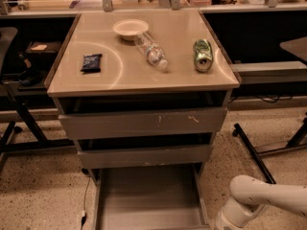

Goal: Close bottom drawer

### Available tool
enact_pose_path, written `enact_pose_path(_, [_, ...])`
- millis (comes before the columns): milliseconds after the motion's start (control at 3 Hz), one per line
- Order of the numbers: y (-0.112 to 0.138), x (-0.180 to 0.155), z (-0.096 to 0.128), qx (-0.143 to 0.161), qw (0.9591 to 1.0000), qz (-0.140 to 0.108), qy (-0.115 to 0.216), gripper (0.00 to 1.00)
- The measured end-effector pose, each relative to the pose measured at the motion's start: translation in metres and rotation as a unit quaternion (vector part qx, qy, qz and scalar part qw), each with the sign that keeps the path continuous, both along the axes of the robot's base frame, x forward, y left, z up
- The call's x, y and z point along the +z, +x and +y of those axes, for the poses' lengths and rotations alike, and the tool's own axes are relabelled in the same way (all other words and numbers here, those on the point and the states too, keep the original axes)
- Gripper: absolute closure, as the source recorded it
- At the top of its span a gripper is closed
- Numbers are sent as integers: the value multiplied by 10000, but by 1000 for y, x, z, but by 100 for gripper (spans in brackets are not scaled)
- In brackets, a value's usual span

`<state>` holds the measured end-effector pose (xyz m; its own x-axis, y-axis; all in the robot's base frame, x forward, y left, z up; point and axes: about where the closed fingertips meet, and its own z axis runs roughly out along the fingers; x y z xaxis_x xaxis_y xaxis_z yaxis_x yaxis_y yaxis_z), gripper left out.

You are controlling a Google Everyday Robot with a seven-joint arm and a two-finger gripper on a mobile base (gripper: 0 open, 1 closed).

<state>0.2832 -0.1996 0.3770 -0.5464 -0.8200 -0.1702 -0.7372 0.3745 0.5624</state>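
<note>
Bottom drawer (pixel 148 198): standing pulled out toward the camera, travel axis front-to-back.
Hand (pixel 229 222): just right of its front-right corner; whether spread or pressed together, cannot tell.

The bottom drawer (pixel 148 195) is standing wide open, reaching out from the foot of the cabinet (pixel 182 78) toward the camera. It is showing as a long, shallow grey metal tray with a flat floor and low, thin side walls. It is lying level just above the speckled floor (pixel 48 195). Its back end is tucking in under the middle drawer front (pixel 144 156), and its near end is running to the lower edge of the view, where a plain front lip is just showing. The gripper is sitting out of view, past the lower right edge; only the white arm (pixel 268 195) is showing, just right of the drawer's near right corner.
</note>
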Motion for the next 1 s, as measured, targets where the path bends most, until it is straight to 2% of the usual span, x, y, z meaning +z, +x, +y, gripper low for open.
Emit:
enact_pose_path(333, [-7, -44, 4, -98, 9989, 429, 154, 100])
enact_pose_path(1000, [-14, -61, 10, -117, 9978, 562, 331, 100])
